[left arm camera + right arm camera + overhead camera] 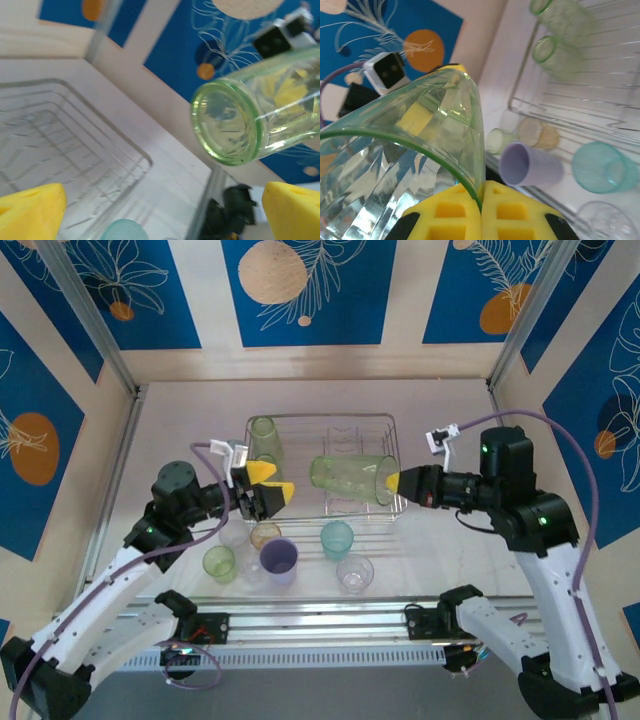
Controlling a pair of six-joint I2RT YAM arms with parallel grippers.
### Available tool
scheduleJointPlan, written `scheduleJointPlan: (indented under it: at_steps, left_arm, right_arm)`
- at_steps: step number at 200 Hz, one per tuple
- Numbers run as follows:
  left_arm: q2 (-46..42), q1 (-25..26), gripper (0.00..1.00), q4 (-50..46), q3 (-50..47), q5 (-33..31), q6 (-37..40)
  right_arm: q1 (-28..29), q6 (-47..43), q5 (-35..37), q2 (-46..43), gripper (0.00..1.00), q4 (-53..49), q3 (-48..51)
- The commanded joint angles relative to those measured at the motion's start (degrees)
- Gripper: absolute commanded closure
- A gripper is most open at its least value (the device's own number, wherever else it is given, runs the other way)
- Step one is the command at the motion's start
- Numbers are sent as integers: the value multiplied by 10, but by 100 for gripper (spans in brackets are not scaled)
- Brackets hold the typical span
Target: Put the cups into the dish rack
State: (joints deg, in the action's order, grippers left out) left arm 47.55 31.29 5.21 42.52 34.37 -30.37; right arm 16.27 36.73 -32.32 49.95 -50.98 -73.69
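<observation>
Though vague overhead, green cup (395, 150) ribbed.

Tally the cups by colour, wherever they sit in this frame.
Green cups: 4
Teal cup: 1
Lilac cup: 1
Amber cup: 1
Clear cups: 2, as far as the faint ones can be made out
Total: 9
</observation>
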Motion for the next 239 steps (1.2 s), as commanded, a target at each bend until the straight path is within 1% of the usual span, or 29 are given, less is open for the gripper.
scheduleJointPlan:
  at_steps: [1,22,49,71,108,128,149,157,195,199,215,219,228,239]
  left_arm:
    - [12,2,0,85,22,116,-35]
    - [29,9,0,152,15,144,-72]
    - [44,13,0,216,4,149,-109]
    - [52,18,0,225,5,159,-117]
    - [51,24,1,229,5,162,-125]
    - [52,24,10,218,8,161,-124]
    - [51,24,23,204,5,152,-118]
    - [51,24,30,201,3,147,-117]
    - [50,24,45,175,7,119,-114]
    - [49,24,47,167,7,112,-113]
    - [40,23,56,114,8,78,-98]
    - [36,24,58,95,9,69,-90]
    - [26,23,64,19,20,29,-65]
    - [19,23,76,-114,52,-48,-30]
  right_arm:
    - [8,33,-110,9,100,100,13]
    - [25,37,-105,22,100,107,18]
    - [65,48,-95,35,100,138,29]
    - [92,46,-85,47,100,147,28]
    - [98,44,-80,62,100,162,35]
    - [98,47,-75,68,100,174,36]
    - [105,52,-68,78,100,179,35]
    - [111,52,-61,80,100,179,35]
    - [120,57,-37,88,100,177,36]
    - [120,57,-29,89,94,173,35]
    - [120,54,2,93,60,150,27]
    - [120,53,15,93,53,141,25]
    - [119,51,59,90,45,113,17]
    - [118,48,146,83,44,56,6]
